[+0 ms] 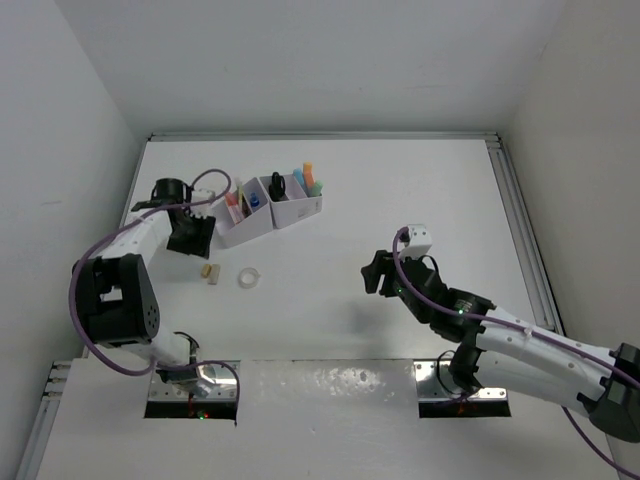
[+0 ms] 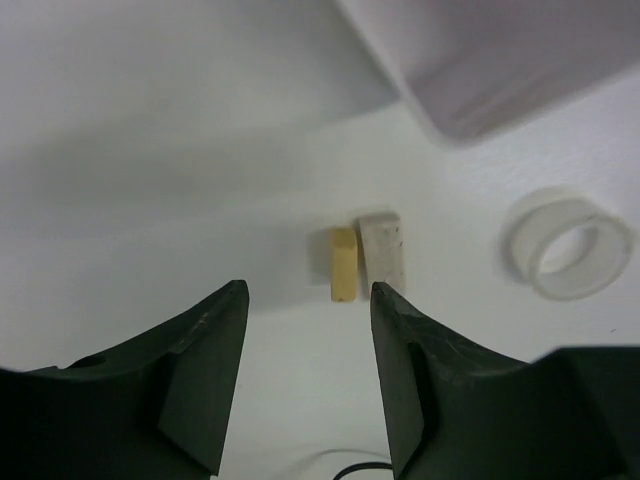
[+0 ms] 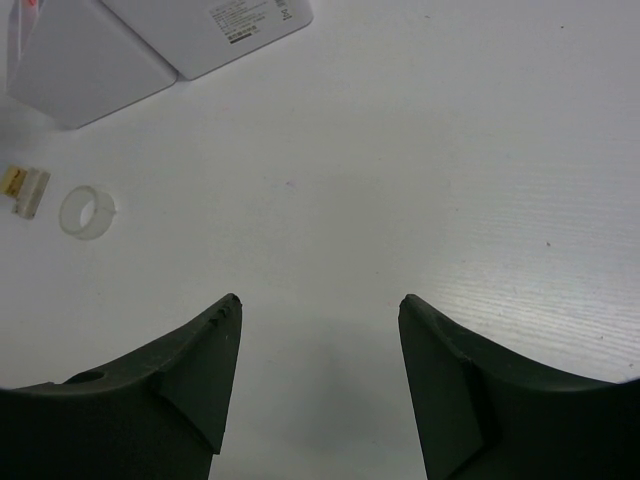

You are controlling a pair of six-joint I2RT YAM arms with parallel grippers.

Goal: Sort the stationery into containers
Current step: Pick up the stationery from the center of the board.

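Print on the white label point(image 3: 250, 20) on the organiser point(image 1: 268, 208) is too small to read. The organiser's row of compartments runs slantwise at the far left of the table point(image 1: 400, 180), with pens point(image 1: 235, 200), a blue-capped bottle point(image 1: 255, 201) and scissors point(image 1: 277, 185) standing inside. Near it a yellow block point(image 2: 343, 264) and a white block point(image 2: 382, 252) lie touching, their long axes pointing away from the left gripper point(image 2: 308, 300), which gapes empty. The tape ring point(image 2: 570, 245) lies flat beside them. The right gripper point(image 3: 320, 310) hangs partly open, holding nothing, well apart.

The counter point(image 1: 420, 190) is white, the organiser point(image 1: 246, 232) white too, the tape ring point(image 2: 568, 243) translucent white. One block point(image 2: 344, 264) is yellow, the other block point(image 2: 381, 252) cream.
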